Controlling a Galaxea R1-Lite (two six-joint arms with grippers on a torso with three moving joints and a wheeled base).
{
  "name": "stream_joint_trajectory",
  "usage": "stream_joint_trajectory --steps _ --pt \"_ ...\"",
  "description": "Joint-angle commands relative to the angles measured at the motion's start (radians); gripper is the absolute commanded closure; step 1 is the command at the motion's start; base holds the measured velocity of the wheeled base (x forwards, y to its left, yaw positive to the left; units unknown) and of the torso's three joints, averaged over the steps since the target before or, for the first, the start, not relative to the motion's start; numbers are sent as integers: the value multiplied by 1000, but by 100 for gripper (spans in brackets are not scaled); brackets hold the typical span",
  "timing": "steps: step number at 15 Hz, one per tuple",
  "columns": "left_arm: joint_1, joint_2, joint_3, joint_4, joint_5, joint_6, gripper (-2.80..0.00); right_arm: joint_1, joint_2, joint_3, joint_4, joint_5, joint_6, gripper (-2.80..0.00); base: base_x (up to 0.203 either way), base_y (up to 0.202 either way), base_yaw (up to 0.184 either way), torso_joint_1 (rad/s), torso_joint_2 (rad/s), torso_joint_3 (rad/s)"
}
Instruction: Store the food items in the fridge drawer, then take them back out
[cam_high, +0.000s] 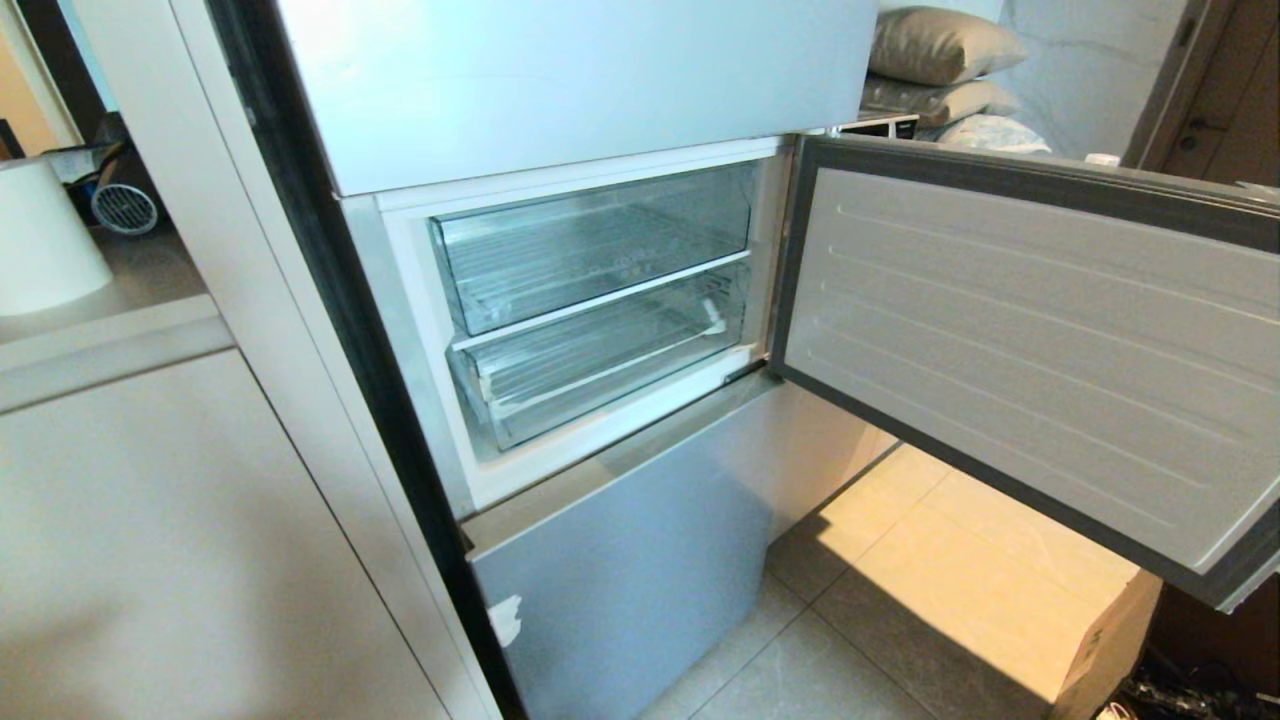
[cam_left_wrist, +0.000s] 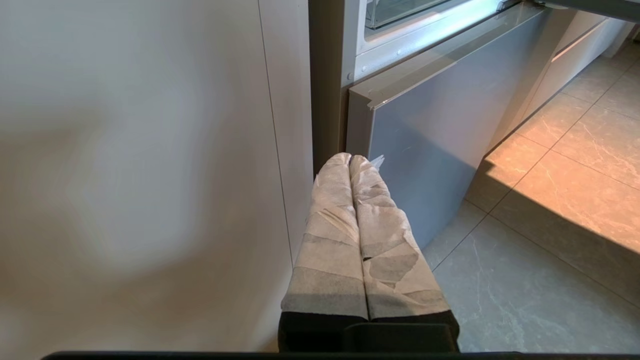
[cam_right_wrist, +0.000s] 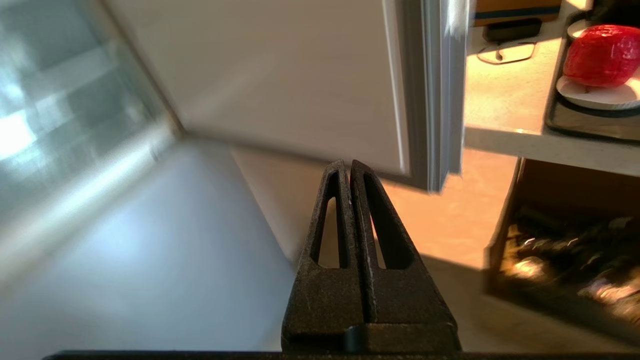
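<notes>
Evidently nothing is stored yet: both grippers' jaws are clenched empty, so the right gripper (cam_right_wrist: 350, 167) must next fetch the red fruit (cam_right_wrist: 602, 55), upper right.

Fridge door (cam_right_wrist: 300, 75) and drawer fronts (cam_right_wrist: 45, 115) blurred in right wrist view; red food item (cam_right_wrist: 605, 55) cut off.
</notes>
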Motion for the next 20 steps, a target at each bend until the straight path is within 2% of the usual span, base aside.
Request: stream_joint_trajectory --steps 1,3,5,7,8,11,14,16,17,20 --pt "0 0 0 1 0 0 0 -186 213 -121 -25 64 117 0 0 0 0 0 0 0" --pt "0 0 0 1 0 0 0 -503 331 -163 -116 171 214 0 0 0 0 0 0 0" --pt "0 0 0 1 0 0 0 -831 463 -192 -271 320 343 0 0 0 0 0 0 0" --pt "0 0 0 1 0 0 0 -1044 633 -223 -474 424 514 0 0 0 0 0 0 0" --pt "0 0 0 1 0 0 0 -1093 719 -233 -580 441 581 0 0 0 0 0 0 0" --pt "0 0 0 1 0 0 0 -1130 977 -294 -773 428 731 0 0 0 0 0 0 0" --pt "0 0 0 1 0 0 0 -1139 1198 -441 -832 462 887 0 0 0 0 0 0 0" --pt "0 0 0 1 0 0 0 -1124 1310 -544 -821 571 972 0 0 0 0 0 0 0" --pt "0 0 0 1 0 0 0 -1110 1345 -604 -765 643 1011 0 0 0 0 0 0 0" --pt "0 0 0 1 0 0 0 -1015 1438 -736 -497 860 1060 0 0 0 0 0 0 0"
